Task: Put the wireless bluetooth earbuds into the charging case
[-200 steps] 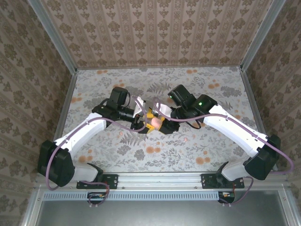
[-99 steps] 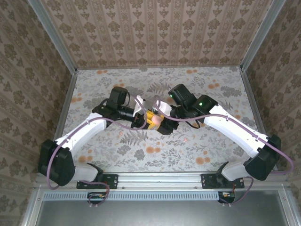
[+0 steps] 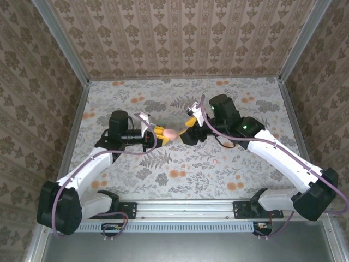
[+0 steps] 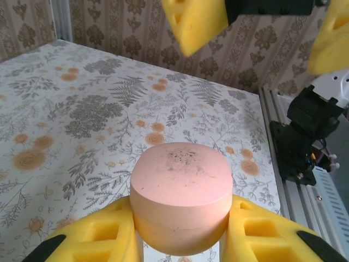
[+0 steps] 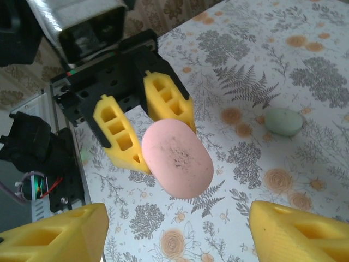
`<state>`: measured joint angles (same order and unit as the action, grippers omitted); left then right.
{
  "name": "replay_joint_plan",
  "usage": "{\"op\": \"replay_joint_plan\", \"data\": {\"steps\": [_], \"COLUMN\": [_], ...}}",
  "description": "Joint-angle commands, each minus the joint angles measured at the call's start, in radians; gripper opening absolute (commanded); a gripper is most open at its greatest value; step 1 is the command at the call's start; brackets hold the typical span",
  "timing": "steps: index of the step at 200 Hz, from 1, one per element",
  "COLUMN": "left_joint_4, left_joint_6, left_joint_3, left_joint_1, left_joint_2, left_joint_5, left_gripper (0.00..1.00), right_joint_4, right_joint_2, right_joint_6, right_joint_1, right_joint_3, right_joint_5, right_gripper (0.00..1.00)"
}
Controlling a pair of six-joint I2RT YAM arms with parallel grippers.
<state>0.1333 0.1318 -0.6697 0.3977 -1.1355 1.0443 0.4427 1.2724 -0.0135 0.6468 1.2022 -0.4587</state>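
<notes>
Pink case (image 4: 182, 191) now sits clenched in left hand (image 3: 157, 132) alone; right hand (image 5: 177, 234), released and withdrawn, can fetch earbud (image 5: 283, 121).

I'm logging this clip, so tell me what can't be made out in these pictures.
Pink case, left wrist view: underside hidden by fingers of the left gripper.
Pinkish speck, top view: too small to identify.
Green oval thing, right wrist view: blurred, case or earbud unclear.
</notes>
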Motion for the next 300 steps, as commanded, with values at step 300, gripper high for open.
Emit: {"op": "replay_joint_plan", "data": {"steps": [300], "left_joint_4": [0.351], "left_joint_6": [-0.208], "left_joint_3": [0.082], "left_joint_1": [0.115], "left_joint_2": [0.019], "left_joint_5": [-0.115], "left_gripper": [0.18], "right_joint_4": [-0.068], "right_joint_2": [0.014], "right_joint_6": [0.136], "right_joint_1": [0.034], "right_joint_3": [-0.068], "right_joint_5": [0.102], "right_gripper": [0.72]}}
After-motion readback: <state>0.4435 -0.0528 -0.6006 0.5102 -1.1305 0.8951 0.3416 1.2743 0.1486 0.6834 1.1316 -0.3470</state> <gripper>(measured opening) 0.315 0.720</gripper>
